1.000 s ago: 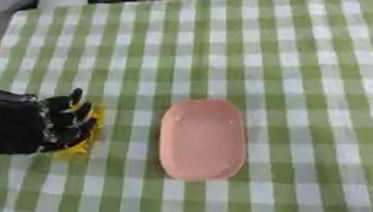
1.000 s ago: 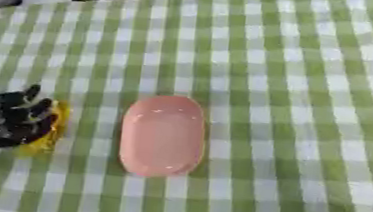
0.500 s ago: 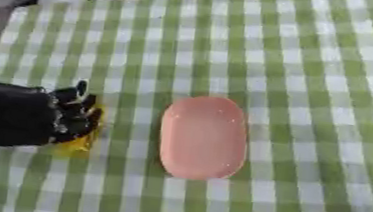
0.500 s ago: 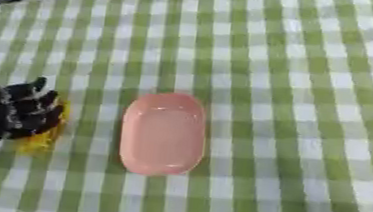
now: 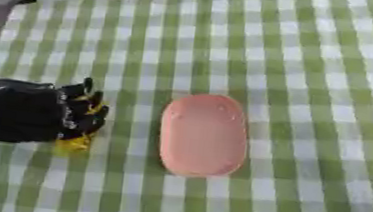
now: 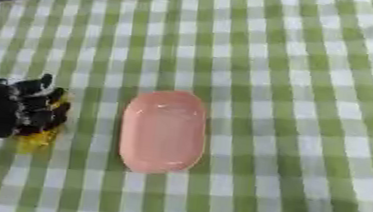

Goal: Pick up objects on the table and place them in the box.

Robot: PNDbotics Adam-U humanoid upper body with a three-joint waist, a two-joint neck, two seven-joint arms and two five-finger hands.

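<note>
Beside the pink tray (image 5: pixel 204 135), left hand (image 5: pixel 26 112) covers a yellow object (image 5: pixel 76 142).

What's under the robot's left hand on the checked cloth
A yellow thing shows beneath and beside the left hand, whose curled fingers cover most of it, so its shape cannot be told. The pink tray lies apart, uncovered.

1. I read this as a home-style dining setup: a green-and-white checked tablecloth (image 5: pixel 317 67) covers the whole table.
2. A pink rounded-square dish (image 5: pixel 204 134) lies on the cloth, tableware rather than tools.
3. Beyond the cloth's far-left corner I see only pale and dark blurred shapes; I cannot tell the room.
</note>
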